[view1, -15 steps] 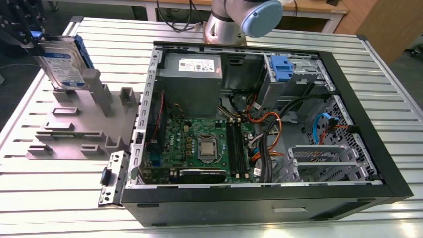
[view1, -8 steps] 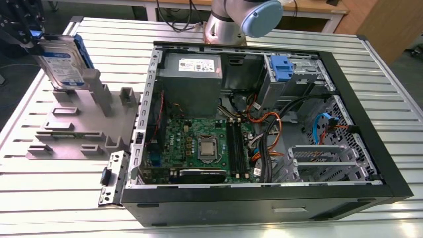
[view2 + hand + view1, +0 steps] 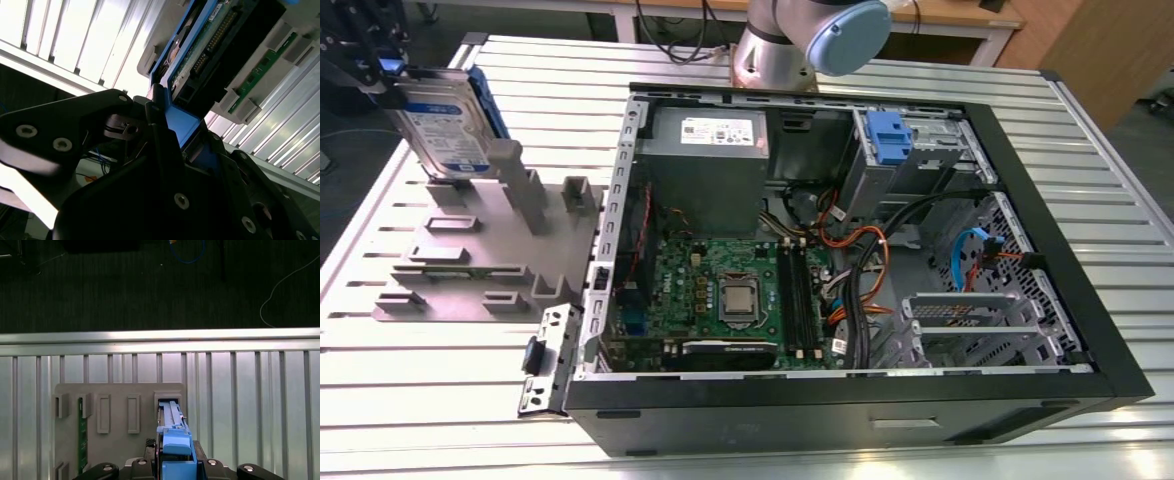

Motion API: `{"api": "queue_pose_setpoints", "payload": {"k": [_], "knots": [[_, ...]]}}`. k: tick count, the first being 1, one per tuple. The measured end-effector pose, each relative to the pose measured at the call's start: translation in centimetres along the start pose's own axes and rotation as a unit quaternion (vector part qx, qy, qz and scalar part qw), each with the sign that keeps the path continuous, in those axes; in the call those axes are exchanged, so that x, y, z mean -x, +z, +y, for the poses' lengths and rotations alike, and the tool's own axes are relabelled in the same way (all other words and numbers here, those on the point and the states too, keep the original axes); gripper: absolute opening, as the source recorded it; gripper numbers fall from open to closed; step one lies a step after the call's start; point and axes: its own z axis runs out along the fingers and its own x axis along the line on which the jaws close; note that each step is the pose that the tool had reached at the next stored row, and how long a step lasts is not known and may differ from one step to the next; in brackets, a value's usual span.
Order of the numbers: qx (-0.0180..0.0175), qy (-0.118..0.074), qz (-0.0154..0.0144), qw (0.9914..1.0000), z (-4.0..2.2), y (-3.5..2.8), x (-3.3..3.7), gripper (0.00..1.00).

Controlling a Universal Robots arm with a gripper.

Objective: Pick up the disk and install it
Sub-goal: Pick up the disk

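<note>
Fingers (image 3: pixel 159 134): clamped on the bracket (image 3: pixel 182 125)
Disk (image 3: pixel 440 122): upright between fingers; lower edge at holder (image 3: pixel 480 255) slot
Risk: grip on plastic bracket alone; disk could tilt, bind in slot, or slip

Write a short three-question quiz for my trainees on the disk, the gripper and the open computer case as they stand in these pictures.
1. True or false: the disk already sits inside the computer case.
2. Multiple choice: what is the gripper closed on? A) the blue bracket round the disk; B) an orange cable; C) a memory stick.
3. Fill in: in the exterior view, the grey slotted holder lies outside the computer case, on that view's ____ (left or right).

Key: 1 false, it stands upright at the grey slotted holder; 2 A; 3 left.
</note>
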Motion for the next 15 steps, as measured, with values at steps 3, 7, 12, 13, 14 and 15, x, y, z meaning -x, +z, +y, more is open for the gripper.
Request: {"api": "queue_pose_setpoints", "payload": {"k": [3, 7, 12, 13, 14, 15], "knots": [[-0.0001, 0.000, 0.0000, 1.00000, 0.00, -0.11, 0.00, 0.36], [0.0000, 0.000, 0.0000, 1.00000, 0.00, -0.17, 0.00, 0.36], [-0.0001, 0.000, 0.0000, 1.00000, 0.00, -0.25, 0.00, 0.36], [0.0000, 0.000, 0.0000, 1.00000, 0.00, -0.27, 0.00, 0.36], [0.0000, 0.000, 0.0000, 1.00000, 0.00, -0.31, 0.00, 0.36], [0.0001, 0.000, 0.0001, 1.00000, 0.00, -0.35, 0.00, 0.36]]}}
